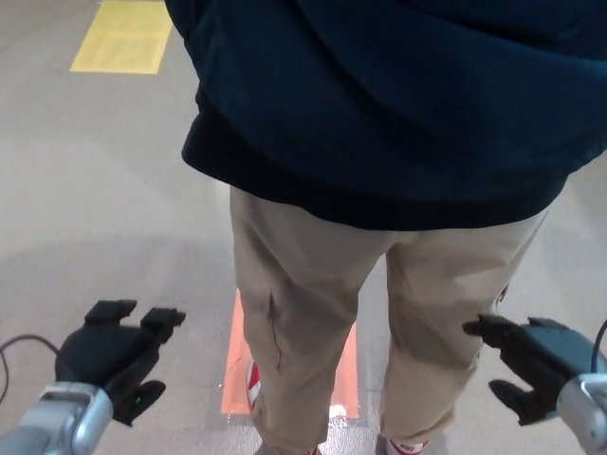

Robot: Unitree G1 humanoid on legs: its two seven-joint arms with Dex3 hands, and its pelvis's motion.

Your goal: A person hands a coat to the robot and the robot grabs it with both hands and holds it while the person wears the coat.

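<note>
Coat (398, 104): dark navy, worn on the person's upper body, filling the top of my head view, its hem hanging over the hips. Neither of my hands touches it. Person's trousers (303, 313): beige, both legs standing on the grey floor (104, 209) directly before me, back turned. Floor markings: an orange strip (235, 365) under the left leg, a yellow rectangle (121, 38) at upper left. My left hand (116, 358): low at the left, fingers apart, holding nothing. My right hand (529, 365): low at the right beside the trouser leg, fingers spread, empty.
</note>
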